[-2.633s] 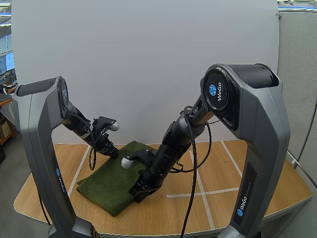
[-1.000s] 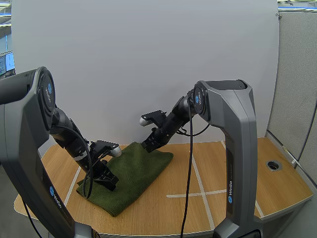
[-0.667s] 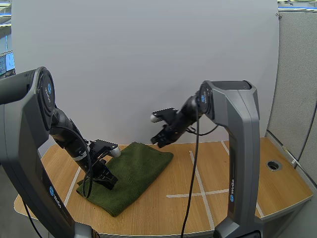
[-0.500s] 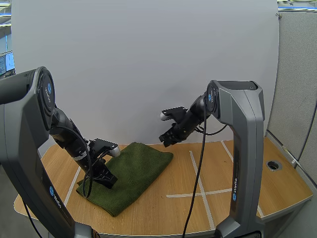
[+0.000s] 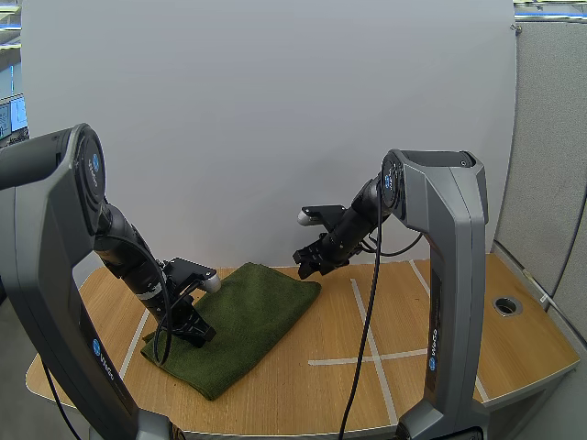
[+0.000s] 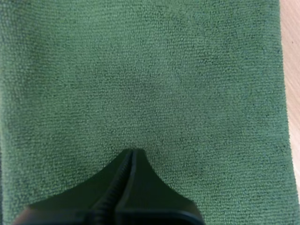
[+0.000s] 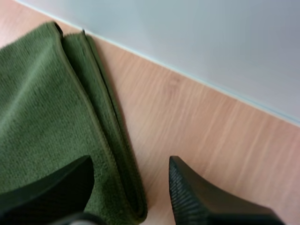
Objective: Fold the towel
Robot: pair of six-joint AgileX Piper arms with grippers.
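Towel [image 5: 252, 307] on tabletop [image 5: 431, 321] already folded, layers stacked at edge. Left tool [image 6: 132, 153] together, pressing it; right tool [image 7: 130, 160] apart, empty, above far corner. Little left, likely.

In the high view, our towel [image 5: 243, 312] lies on the table [image 5: 440, 339], lower left of the frame's centre. Our left gripper [image 5: 194, 330] rests on the towel's left part. Our right gripper [image 5: 310, 263] hangs above its far right corner, near the frame's centre.
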